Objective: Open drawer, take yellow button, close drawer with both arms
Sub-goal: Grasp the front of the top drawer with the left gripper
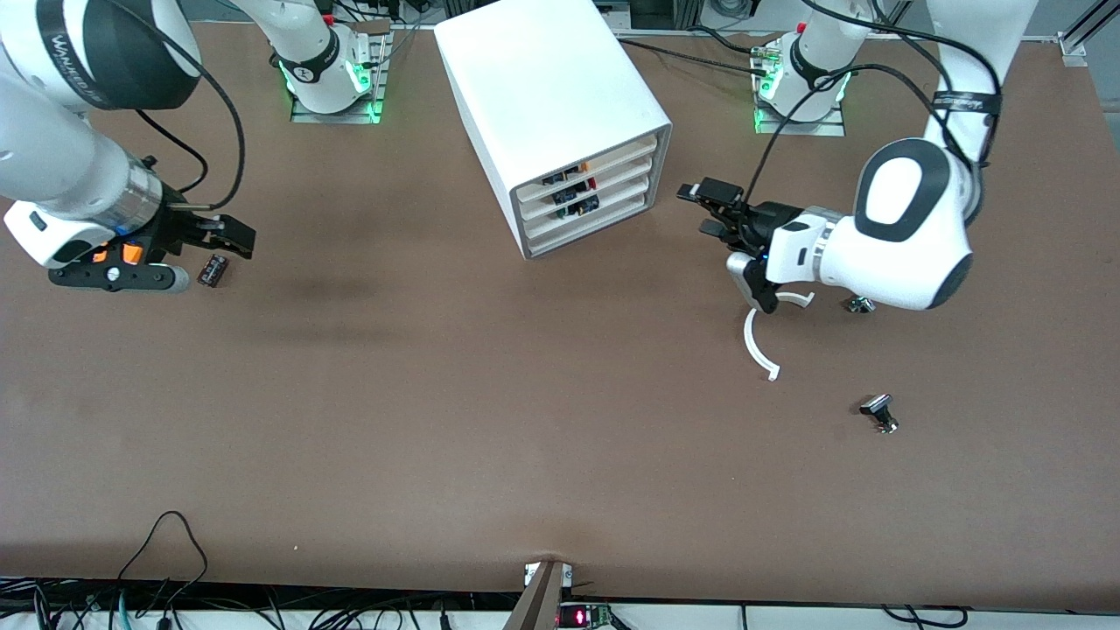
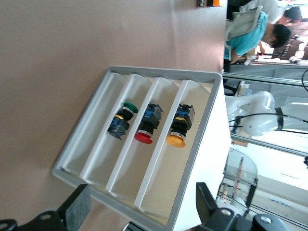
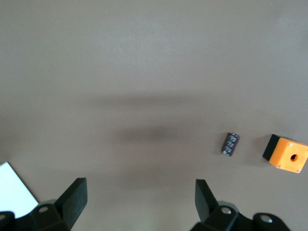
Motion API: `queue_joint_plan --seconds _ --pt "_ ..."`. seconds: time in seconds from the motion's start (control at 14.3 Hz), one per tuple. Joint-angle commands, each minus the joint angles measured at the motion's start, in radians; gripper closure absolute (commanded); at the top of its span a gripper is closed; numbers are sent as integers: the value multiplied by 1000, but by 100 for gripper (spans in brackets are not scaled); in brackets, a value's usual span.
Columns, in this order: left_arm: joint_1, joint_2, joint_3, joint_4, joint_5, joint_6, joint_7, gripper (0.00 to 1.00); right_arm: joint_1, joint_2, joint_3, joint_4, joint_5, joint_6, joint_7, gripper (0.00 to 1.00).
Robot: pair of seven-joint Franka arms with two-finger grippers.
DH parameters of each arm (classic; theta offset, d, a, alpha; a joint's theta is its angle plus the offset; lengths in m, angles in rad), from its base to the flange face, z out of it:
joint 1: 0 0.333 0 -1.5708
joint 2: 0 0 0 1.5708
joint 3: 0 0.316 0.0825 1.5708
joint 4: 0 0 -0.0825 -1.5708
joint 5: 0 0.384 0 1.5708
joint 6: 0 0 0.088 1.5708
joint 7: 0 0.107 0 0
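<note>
The white cabinet [image 1: 560, 96] stands toward the arms' bases, its four shelves open at the front. The top shelf [image 1: 626, 150] [image 2: 190, 168] holds the button [image 1: 581, 166] [image 2: 177, 131], which has a yellow-orange cap and a black body. The shelves below it hold a red-capped [image 2: 146, 130] and a green-capped [image 2: 122, 120] button. My left gripper [image 1: 705, 208] [image 2: 143, 211] hangs open just in front of the shelves, apart from them. My right gripper [image 1: 234, 238] [image 3: 139, 202] is open and empty, high over the table at the right arm's end.
A small black part [image 1: 213, 269] [image 3: 230, 144] lies by the right gripper, and an orange box with a hole [image 3: 286, 154] lies beside it. A curved white strip [image 1: 757, 346] and two silver-and-black parts [image 1: 879, 413] [image 1: 859, 304] lie near the left arm.
</note>
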Motion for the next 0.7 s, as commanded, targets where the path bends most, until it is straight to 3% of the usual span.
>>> queue_joint_plan --seconds 0.0,0.42,0.63 --pt "7 -66 -45 -148 -60 75 61 13 28 40 -2 62 32 -10 89 1" --pt "3 -68 -125 -352 -324 208 313 31 71 102 -2 141 81 -10 293 1" --pt "-2 -65 -154 -385 -361 233 337 35 116 113 -2 161 81 -10 380 1"
